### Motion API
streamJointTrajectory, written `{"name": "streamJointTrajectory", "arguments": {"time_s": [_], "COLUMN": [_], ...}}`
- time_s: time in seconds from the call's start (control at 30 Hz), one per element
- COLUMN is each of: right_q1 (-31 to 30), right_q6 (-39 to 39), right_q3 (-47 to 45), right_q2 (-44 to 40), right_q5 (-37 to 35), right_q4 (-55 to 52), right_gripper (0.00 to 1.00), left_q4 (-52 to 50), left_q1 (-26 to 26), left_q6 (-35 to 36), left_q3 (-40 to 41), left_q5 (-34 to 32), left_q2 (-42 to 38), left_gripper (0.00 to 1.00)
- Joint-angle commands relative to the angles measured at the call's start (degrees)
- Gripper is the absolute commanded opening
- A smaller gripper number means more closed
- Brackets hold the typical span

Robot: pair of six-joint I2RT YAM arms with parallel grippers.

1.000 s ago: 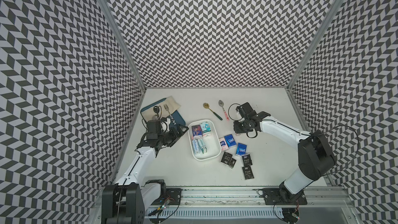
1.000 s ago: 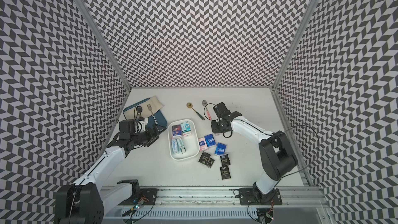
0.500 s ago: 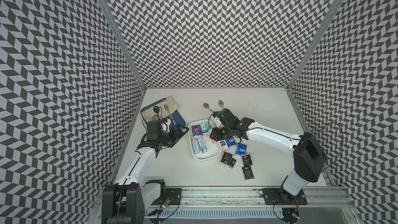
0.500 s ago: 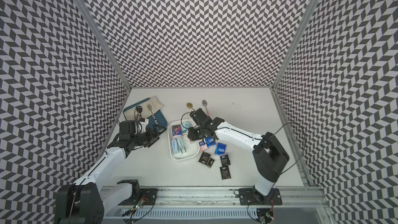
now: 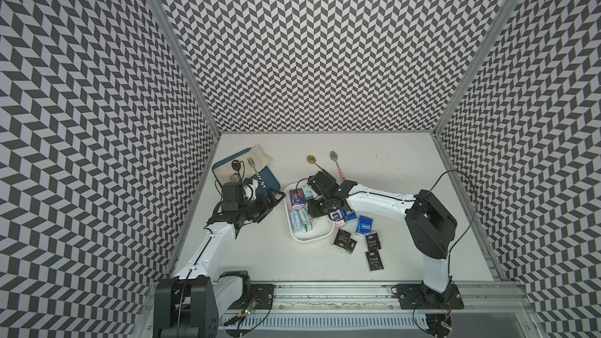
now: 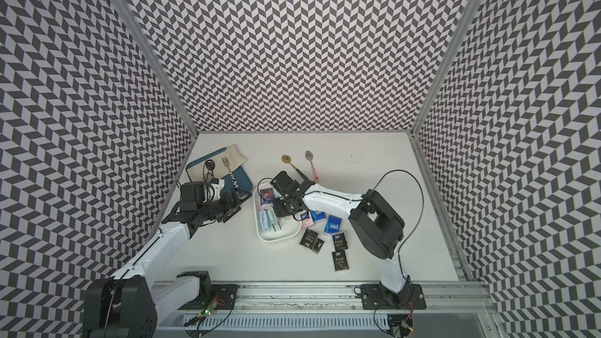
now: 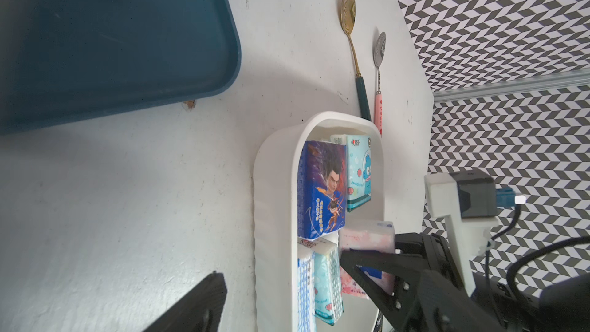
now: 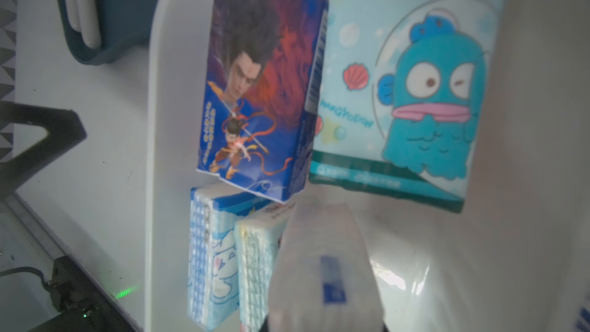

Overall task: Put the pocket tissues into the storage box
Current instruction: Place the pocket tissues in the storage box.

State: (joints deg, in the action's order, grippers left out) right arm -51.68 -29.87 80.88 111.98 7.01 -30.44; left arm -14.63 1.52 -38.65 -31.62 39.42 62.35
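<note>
Both top views: the white table (image 5: 406, 173) is shut in by chevron walls (image 5: 325, 43) on three sides, with a rail (image 5: 325, 291) in front. The storage box (image 5: 309, 239) sits mid-table. My right gripper (image 5: 317, 212) hangs over it, jaws nearly together. The left gripper (image 5: 268, 204) is spread and empty, between the box and the teal tray (image 5: 271, 183). Loose packets (image 5: 374, 260) lie beside the box on the right arm's side, with open tabletop beyond them.

Left wrist: the right jaws pinch a white-pink packet (image 7: 367, 239) inside the box rim, near four stored packets (image 7: 322, 186).

Right wrist: the held packet is blurred. The box floor beside it is bare.
</note>
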Motion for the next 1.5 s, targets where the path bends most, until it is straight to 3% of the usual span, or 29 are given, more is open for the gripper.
{"name": "streamJointTrajectory", "arguments": {"time_s": [0.0, 0.23, 0.6, 0.8, 1.17, 1.47], "right_q1": [-0.73, -1.28, -1.42, -1.45, -0.97, 5.54], "right_q6": [-1.43, -3.83, -4.8, -5.86, -3.92, 2.31], "right_q3": [1.64, 3.67, 4.73, 3.68, 5.92, 0.83], "right_q2": [2.1, 4.46, 3.32, 0.67, -7.65, -15.46], "right_q5": [-1.7, -2.0, -1.67, -0.39, -4.81, -5.4], "right_q4": [-0.02, -0.01, -0.54, 0.1, -4.45, -5.34], "right_gripper": [0.21, 0.25, 0.44, 0.47, 0.53, 0.62], "left_q4": [0.88, 1.01, 1.01, 1.09, 0.33, -2.36], "left_q1": [0.06, 0.06, 0.15, 0.15, 0.15, -0.02], "left_q6": [0.1, -0.33, -0.81, -0.96, -0.15, 1.82], "left_q3": [0.15, 0.28, 0.31, 0.29, -0.01, -2.03], "left_q5": [1.01, 0.96, 0.96, 0.88, 0.74, 0.81], "left_q2": [-0.91, -1.66, -2.32, -2.41, -2.76, -2.76], "left_gripper": [1.0, 1.0, 1.0, 1.0, 1.0, 1.0]}}
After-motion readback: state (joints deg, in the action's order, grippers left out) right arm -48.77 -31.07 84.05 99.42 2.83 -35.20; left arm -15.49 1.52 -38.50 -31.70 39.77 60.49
